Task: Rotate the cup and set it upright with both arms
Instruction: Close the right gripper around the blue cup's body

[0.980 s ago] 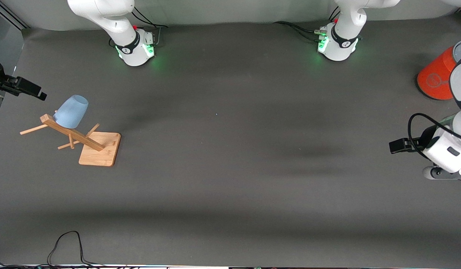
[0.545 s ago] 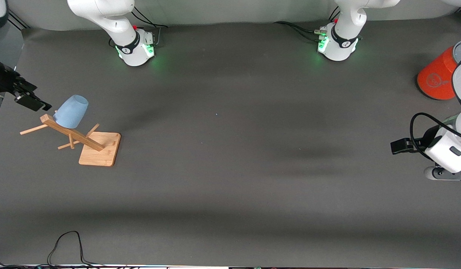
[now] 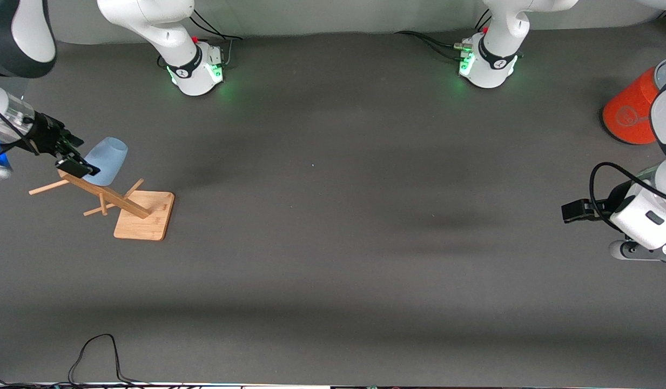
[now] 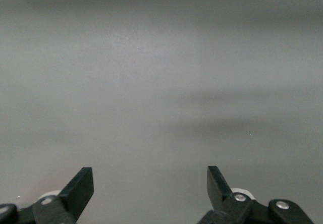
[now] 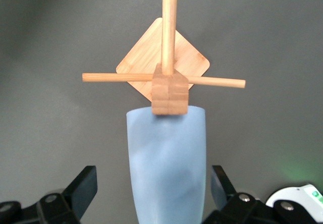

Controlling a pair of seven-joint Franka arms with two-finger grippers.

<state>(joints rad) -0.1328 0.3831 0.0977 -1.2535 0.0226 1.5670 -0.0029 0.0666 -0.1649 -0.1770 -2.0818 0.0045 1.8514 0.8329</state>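
The pale-blue cup (image 3: 108, 158) hangs tilted on a wooden rack (image 3: 143, 216) at the right arm's end of the table. My right gripper (image 3: 73, 156) is open, at the cup's level beside the top of the rack's post. In the right wrist view the cup (image 5: 166, 158) stands between the fingers of the right gripper (image 5: 153, 188) with a gap on each side, and the rack's post and cross pegs (image 5: 169, 90) show past it. My left gripper (image 3: 573, 210) is open and empty and waits at the left arm's end; it shows over bare mat in the left wrist view (image 4: 150, 183).
A large orange cylinder with a grey top (image 3: 630, 111) lies at the left arm's end, farther from the front camera than the left gripper. A black cable (image 3: 95, 351) loops at the table's near edge. The mat is dark grey.
My right gripper has come down to the cup, and its fingers now stand on either side of it. The left arm has barely moved.
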